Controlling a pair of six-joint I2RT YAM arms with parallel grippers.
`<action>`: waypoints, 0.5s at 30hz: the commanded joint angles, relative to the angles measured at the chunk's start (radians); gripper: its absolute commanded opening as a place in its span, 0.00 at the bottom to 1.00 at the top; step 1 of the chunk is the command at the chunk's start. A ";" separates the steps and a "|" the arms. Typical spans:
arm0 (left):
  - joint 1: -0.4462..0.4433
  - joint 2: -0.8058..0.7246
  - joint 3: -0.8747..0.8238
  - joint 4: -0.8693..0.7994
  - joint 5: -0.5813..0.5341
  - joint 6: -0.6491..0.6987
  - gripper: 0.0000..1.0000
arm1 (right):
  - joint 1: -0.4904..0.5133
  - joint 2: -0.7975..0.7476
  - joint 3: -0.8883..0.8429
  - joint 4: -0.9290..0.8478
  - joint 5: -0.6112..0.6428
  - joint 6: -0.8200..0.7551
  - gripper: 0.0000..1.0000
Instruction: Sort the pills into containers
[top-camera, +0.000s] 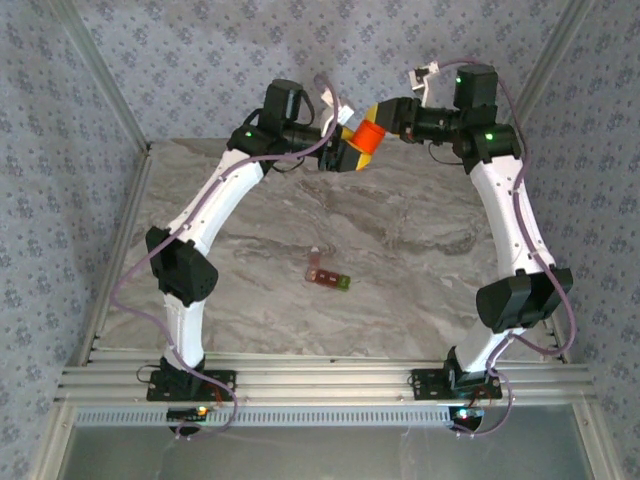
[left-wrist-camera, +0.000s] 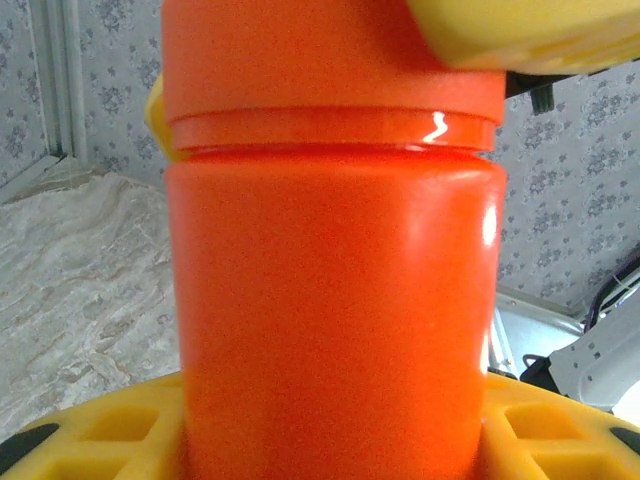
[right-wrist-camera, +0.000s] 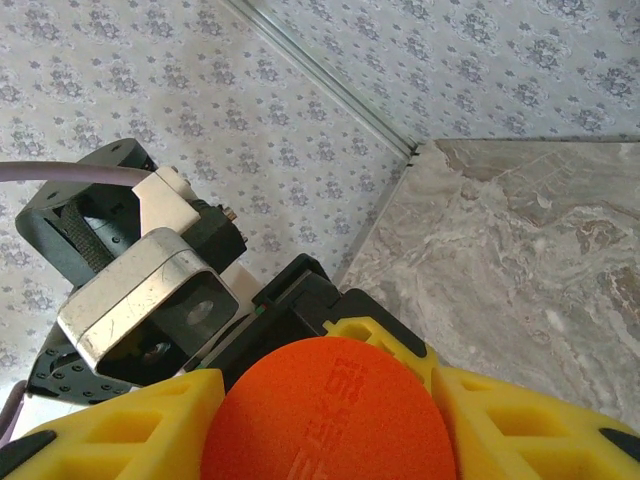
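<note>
An orange bottle (top-camera: 368, 137) hangs in the air over the back of the table, held between both arms. My left gripper (top-camera: 350, 152) is shut on the bottle's body (left-wrist-camera: 335, 300), with its yellow fingers (left-wrist-camera: 90, 430) on either side. My right gripper (top-camera: 380, 118) is shut on the orange cap (right-wrist-camera: 330, 410), its yellow fingers (right-wrist-camera: 120, 430) pressed against the cap's sides. One right finger (left-wrist-camera: 500, 30) shows over the cap in the left wrist view. The containers (top-camera: 328, 275), a short red-brown strip with a green end, lie on the marble table (top-camera: 250, 300) near its middle. The pills are hidden.
Patterned walls with metal frame posts (top-camera: 100, 90) enclose the table on the left, back and right. An aluminium rail (top-camera: 320, 385) with both arm bases runs along the near edge. The marble top (right-wrist-camera: 540, 250) stretches out below the right gripper.
</note>
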 joint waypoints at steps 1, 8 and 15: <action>-0.003 0.003 0.044 0.049 0.007 0.005 0.00 | 0.044 -0.006 0.018 -0.088 0.003 -0.012 0.42; -0.006 0.000 0.048 0.019 -0.135 0.044 0.00 | 0.130 -0.095 -0.134 -0.055 0.333 0.252 0.31; -0.008 0.001 0.046 0.016 -0.152 0.050 0.00 | 0.202 -0.139 -0.187 0.006 0.438 0.297 0.28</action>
